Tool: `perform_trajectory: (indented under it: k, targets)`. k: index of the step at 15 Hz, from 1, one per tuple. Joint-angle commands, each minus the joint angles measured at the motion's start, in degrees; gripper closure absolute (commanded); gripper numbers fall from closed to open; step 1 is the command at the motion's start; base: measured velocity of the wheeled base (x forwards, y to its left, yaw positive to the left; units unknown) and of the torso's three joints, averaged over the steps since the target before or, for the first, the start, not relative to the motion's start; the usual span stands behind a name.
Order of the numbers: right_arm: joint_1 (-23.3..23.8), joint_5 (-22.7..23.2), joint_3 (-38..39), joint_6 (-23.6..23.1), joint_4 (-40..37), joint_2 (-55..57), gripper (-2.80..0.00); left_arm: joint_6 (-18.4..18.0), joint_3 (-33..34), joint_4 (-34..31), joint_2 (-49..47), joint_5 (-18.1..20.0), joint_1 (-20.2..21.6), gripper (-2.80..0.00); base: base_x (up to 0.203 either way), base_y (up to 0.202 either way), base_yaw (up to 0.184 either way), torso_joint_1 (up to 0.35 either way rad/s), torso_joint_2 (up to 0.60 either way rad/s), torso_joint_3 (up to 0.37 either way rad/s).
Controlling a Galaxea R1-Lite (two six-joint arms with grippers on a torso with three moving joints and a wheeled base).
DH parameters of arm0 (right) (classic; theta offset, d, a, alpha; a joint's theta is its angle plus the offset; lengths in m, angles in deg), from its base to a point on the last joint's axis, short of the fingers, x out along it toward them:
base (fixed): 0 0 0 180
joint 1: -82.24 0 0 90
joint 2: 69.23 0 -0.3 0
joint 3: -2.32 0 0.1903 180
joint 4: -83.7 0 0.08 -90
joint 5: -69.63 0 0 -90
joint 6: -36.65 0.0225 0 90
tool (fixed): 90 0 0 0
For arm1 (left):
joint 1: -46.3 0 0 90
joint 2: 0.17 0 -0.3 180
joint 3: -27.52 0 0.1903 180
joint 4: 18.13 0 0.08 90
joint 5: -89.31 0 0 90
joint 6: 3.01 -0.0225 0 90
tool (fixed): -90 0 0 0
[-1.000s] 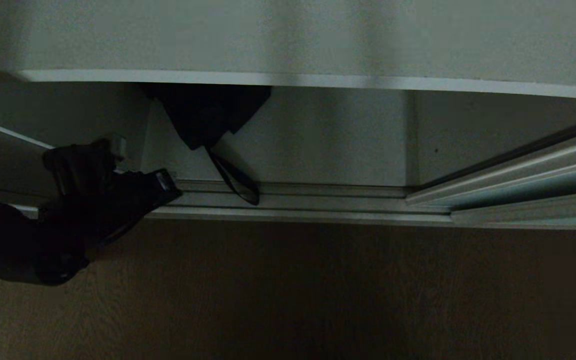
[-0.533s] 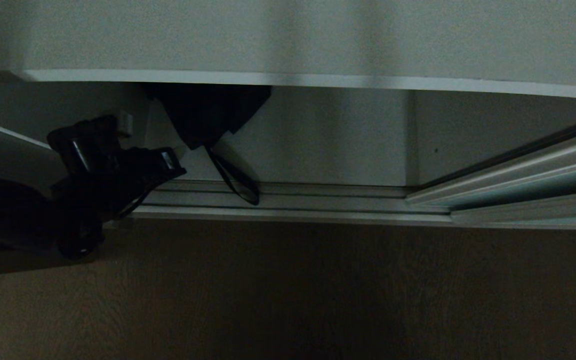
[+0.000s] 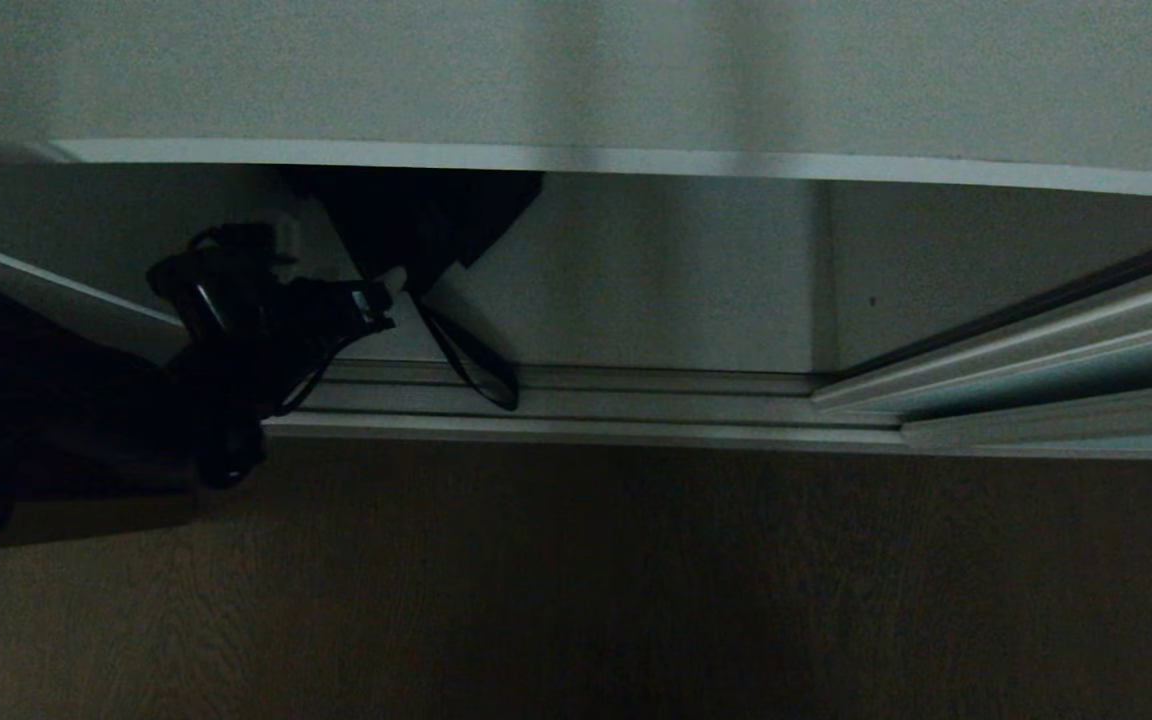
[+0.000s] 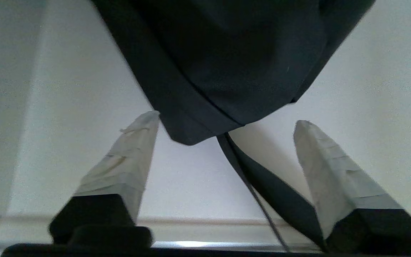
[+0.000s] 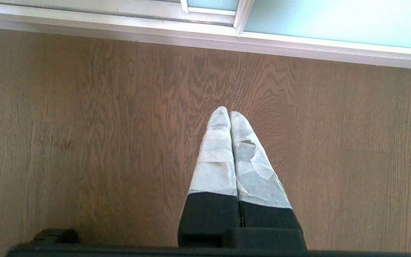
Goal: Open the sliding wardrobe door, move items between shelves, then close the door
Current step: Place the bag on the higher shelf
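The black bag (image 3: 416, 225) lies on the wardrobe's lowest board (image 3: 656, 280), its upper part hidden under the white shelf (image 3: 636, 80) above. Its strap (image 3: 471, 365) trails onto the door track. My left gripper (image 3: 341, 272) hovers just left of the bag's near corner. In the left wrist view this gripper (image 4: 226, 119) is open, its taped fingers (image 4: 127, 160) either side of the bag (image 4: 234, 60) corner and strap (image 4: 273, 185), holding nothing. The sliding door (image 3: 1066, 375) is slid to the right. My right gripper (image 5: 226, 112) hangs shut over the floor.
The silver door track (image 3: 586, 405) runs along the wardrobe's front edge. Wooden floor (image 3: 636, 580) lies before it. In the right wrist view the frosted glass door (image 5: 334, 18) and its frame stand beyond the floor (image 5: 84, 125).
My left gripper has moved up and right, from over the track toward the bag's corner, and its fingers have stayed open. The bag and strap have not moved.
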Motion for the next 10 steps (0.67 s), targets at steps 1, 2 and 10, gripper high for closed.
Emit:
perform_trajectory:
  k: [1,2,10]
  targets:
    - [-0.04,0.00,0.00,-0.03,0.00,-0.20,0.00,-1.99,-4.77,1.57,-5.98,0.79,0.01,-2.80,0.000,0.000,0.000,0.000,0.00,0.000]
    - [-0.04,0.00,0.00,-0.03,0.00,-0.20,0.00,-2.89,-6.11,2.45,-7.05,1.00,0.05,-2.80,0.000,0.000,0.000,0.000,0.00,0.000]
    - [-0.04,0.00,0.00,0.06,0.00,-0.20,0.00,-8.18,-14.15,4.98,-14.03,2.58,0.05,-2.80,0.000,0.000,0.000,0.000,0.00,0.000]
